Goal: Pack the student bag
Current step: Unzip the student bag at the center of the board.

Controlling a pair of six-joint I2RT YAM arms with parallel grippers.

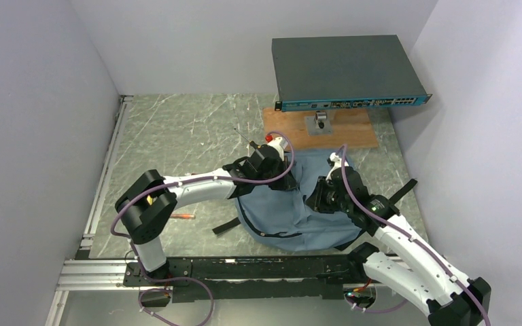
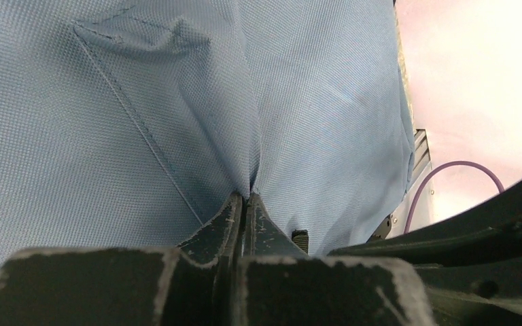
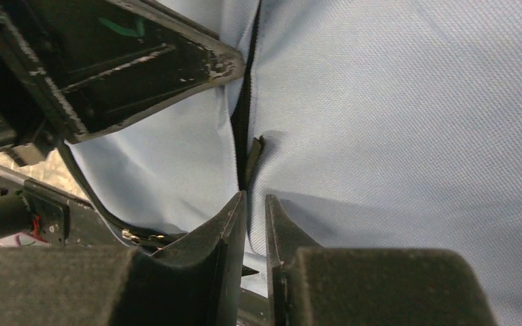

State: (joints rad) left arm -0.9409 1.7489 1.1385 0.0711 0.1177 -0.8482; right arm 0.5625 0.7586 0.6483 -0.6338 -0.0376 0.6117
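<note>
The student bag (image 1: 299, 210) lies flat on the marbled table, dusty blue fabric with black zipper trim. It fills the left wrist view (image 2: 312, 102) and the right wrist view (image 3: 414, 102). My left gripper (image 1: 276, 178) is near the bag's middle, toward the back edge. Its jaws (image 2: 246, 197) are shut, with a pinched crease of fabric running into the tips. My right gripper (image 1: 317, 195) rests on the middle of the bag. Its fingers (image 3: 255, 198) stand a narrow gap apart around a fold beside the black zipper line (image 3: 245, 136). Whether they pinch that fold does not show.
A grey network switch (image 1: 346, 68) on a stand over a wooden board (image 1: 340, 132) sits at the back. An orange pen (image 1: 183, 216) lies by the left arm. Black straps (image 1: 225, 226) (image 1: 402, 192) trail from the bag. White walls close in both sides.
</note>
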